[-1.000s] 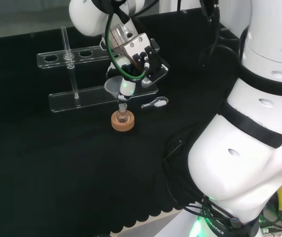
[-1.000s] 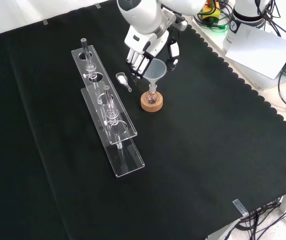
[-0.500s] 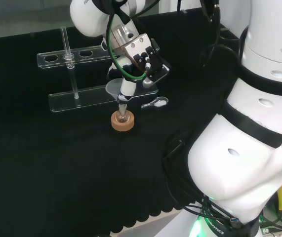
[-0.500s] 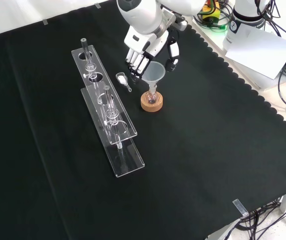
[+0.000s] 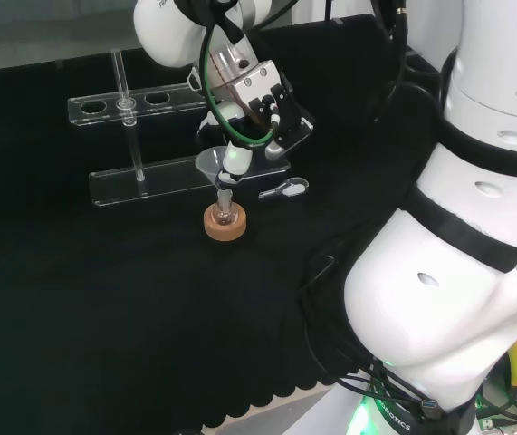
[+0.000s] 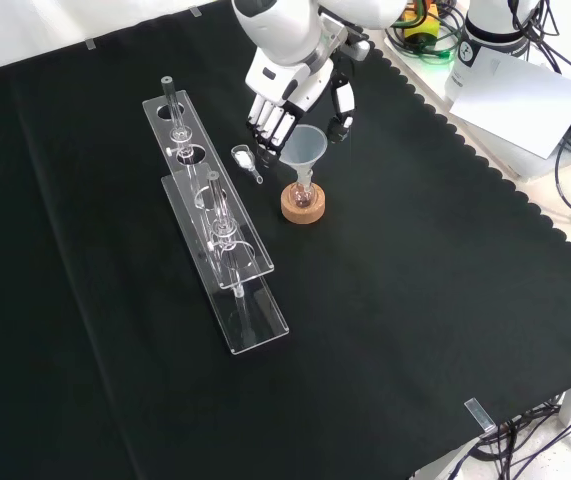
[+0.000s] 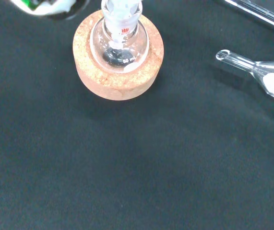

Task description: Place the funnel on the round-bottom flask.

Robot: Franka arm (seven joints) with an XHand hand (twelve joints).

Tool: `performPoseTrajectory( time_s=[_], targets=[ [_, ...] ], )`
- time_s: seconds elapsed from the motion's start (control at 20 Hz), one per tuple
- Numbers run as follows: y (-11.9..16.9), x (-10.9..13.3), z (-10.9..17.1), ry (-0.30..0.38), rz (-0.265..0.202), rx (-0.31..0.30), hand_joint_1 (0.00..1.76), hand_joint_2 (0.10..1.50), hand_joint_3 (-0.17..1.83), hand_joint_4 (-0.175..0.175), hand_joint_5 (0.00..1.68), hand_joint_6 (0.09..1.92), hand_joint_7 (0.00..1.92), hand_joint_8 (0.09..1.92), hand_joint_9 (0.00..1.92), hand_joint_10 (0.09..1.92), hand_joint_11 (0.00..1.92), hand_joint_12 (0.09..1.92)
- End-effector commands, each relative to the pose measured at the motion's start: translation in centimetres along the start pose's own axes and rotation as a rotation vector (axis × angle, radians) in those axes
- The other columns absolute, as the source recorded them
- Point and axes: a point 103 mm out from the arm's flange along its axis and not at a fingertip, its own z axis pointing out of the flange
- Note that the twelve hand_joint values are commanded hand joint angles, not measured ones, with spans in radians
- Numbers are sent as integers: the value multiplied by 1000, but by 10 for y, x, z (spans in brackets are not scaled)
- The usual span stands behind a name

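Two clear racks (image 5: 149,136) lie on the black cloth of the counter (image 5: 104,308) in the head view, one behind the other at the far left, with a thin glass rod reaching across both. Nearer and to the right of them the round-bottom flask (image 5: 225,216) sits in its cork ring (image 5: 225,225), and a small glass scoop (image 5: 284,188) lies just right of it. The funnel (image 5: 214,166) stands with its stem down in the flask's neck, its cone tilted slightly to the left. The hand (image 5: 256,109) hangs above and right of the funnel, one white fingertip touching the cone's right side; whether the fingers pinch it cannot be told here. In the front view the cloth's scalloped edge runs along the right, with cables and paper beyond it. The racks (image 6: 220,240) stretch from the far left toward the near middle, the scoop (image 6: 244,160) lies between them and the flask (image 6: 303,196) on its cork ring (image 6: 303,205). The funnel (image 6: 304,148) rests in the neck; the hand (image 6: 290,95) is just behind it, fingers pointing down and relaxed around the rim, left and right of the cone. In the wrist view the flask (image 7: 120,43) sits centred in the cork ring (image 7: 117,72), the stem entering its neck, and the scoop (image 7: 266,76) holds white powder.
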Motion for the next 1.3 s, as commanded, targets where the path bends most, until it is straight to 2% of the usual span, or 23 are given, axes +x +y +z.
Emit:
performPoseTrajectory(
  time_s=[0.05,0.25,0.45,0.65,0.7,0.8,1.05,1.3],
  targets=[
    [1,5,-2,-5,-2,6,762,612,623,-60,234,87,1,614,297,698,333,1340],
    [2,6,-1,6,-18,45,745,617,597,-56,181,87,0,411,195,720,265,1364],
    [-1,4,0,28,-17,44,711,618,558,-51,105,87,0,186,88,748,186,1404],
    [-6,0,1,28,-14,34,676,622,519,-48,68,87,0,96,25,776,128,1441],
    [-7,-1,1,27,-14,32,669,623,512,-48,64,87,0,88,17,779,121,1446],
    [-5,12,-4,12,-14,27,657,623,504,-48,60,87,0,87,9,783,114,1450],
    [-19,-11,-3,37,-34,-68,648,627,494,-49,56,87,16,91,19,792,112,1455],
    [-33,-31,-2,59,-4,-88,650,653,442,-54,91,87,5,341,98,771,152,1443]
  ],
)
